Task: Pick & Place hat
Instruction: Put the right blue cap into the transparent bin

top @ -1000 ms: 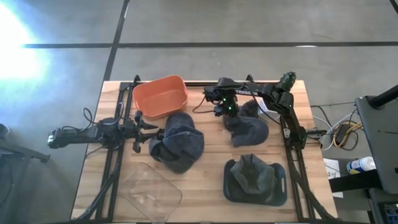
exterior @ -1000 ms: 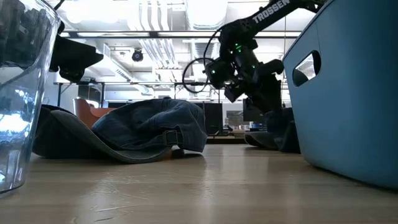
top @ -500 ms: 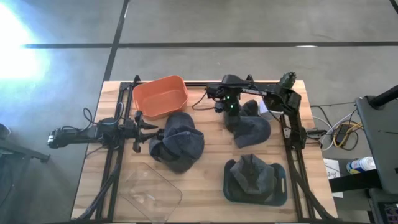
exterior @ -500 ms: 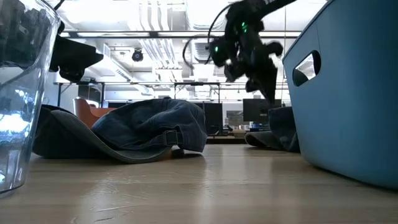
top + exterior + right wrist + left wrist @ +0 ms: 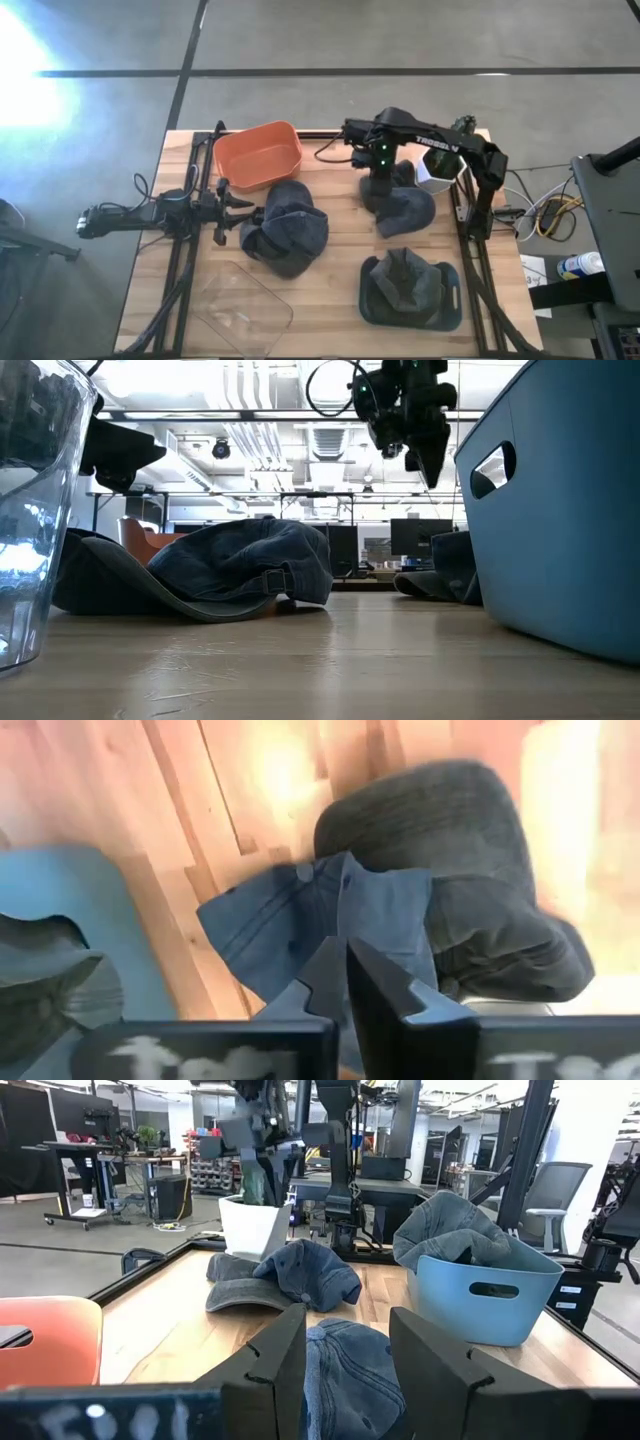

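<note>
**Below the right end effector: grey hat flat on the worktop**

Directly beneath the right end effector [image 5: 378,172], lying on the wooden worktop [image 5: 340,250]: a dark grey-blue hat [image 5: 398,205], loose, not gripped, seen from the right wrist as a blue panel with a button over a darker rounded crown [image 5: 400,910]. Raised clear above it, fingers [image 5: 345,975] pressed together with nothing between them, pointing down at the cloth. In the low view, hung high [image 5: 415,430] over the hat [image 5: 440,575], well apart from it.

Nearer the front edge from that end effector: blue basket [image 5: 445,300] holding another dark hat [image 5: 402,280]. Just beside it toward the right arm's base: a white container [image 5: 437,163].

Farther across, just ahead of the left end effector [image 5: 240,208]: a denim hat [image 5: 288,228], crumpled, its brim on the wood [image 5: 200,575]. Left fingers [image 5: 265,1365] spread wide, empty, the denim visible between them. Behind that hat: orange bin [image 5: 258,155]. Toward the front: clear plastic tub [image 5: 240,305].
</note>
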Controlling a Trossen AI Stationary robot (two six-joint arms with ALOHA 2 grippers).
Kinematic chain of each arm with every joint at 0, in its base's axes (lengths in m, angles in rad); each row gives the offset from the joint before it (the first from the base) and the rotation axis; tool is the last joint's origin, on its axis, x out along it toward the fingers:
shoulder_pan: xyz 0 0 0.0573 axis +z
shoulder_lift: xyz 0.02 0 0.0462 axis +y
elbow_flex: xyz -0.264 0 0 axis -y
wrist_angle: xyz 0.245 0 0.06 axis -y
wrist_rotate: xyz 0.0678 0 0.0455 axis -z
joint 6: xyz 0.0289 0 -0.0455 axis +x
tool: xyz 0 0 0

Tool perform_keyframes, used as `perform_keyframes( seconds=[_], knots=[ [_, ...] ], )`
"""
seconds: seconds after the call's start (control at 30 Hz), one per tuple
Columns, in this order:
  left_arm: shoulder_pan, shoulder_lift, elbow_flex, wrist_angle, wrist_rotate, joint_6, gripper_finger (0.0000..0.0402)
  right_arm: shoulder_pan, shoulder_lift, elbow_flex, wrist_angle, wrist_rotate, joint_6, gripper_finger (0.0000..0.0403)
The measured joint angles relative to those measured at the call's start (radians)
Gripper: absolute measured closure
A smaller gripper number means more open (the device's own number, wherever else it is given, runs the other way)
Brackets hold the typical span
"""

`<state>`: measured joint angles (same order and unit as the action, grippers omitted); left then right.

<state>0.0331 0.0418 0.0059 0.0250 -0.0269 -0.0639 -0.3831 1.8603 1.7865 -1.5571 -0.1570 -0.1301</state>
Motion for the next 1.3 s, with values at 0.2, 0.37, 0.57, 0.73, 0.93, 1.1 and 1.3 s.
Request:
perform_keyframes(
  seconds=[0.2, 0.37, 0.57, 0.73, 0.93, 1.1, 1.3],
  knots=[
    [0.000, 0.000, 0.000, 0.000, 0.000, 0.000, 0.0262, 0.033, 0.002, -0.133, 0.140, 0.003, -0.100, 0.0308],
    [0.000, 0.000, 0.000, 0.000, 0.000, 0.000, 0.0262, 0.071, 0.004, -0.225, 0.211, 0.089, -0.238, 0.0233],
    [0.000, 0.000, 0.000, 0.000, 0.000, 0.000, 0.0262, 0.085, 0.005, -0.307, 0.253, 0.242, -0.414, 0.0178],
    [0.000, 0.000, 0.000, 0.000, 0.000, 0.000, 0.0262, 0.085, 0.005, -0.323, 0.318, 0.246, -0.454, 0.0159],
    [0.000, 0.000, 0.000, 0.000, 0.000, 0.000, 0.0262, 0.084, 0.005, -0.333, 0.289, 0.203, -0.449, 0.0158],
    [0.000, 0.000, 0.000, 0.000, 0.000, 0.000, 0.0262, 0.084, 0.005, -0.364, 0.285, 0.185, -0.413, 0.0164],
    [0.000, 0.000, 0.000, 0.000, 0.000, 0.000, 0.0262, 0.084, 0.005, -0.398, 0.282, 0.149, -0.289, 0.0203]
  ],
)
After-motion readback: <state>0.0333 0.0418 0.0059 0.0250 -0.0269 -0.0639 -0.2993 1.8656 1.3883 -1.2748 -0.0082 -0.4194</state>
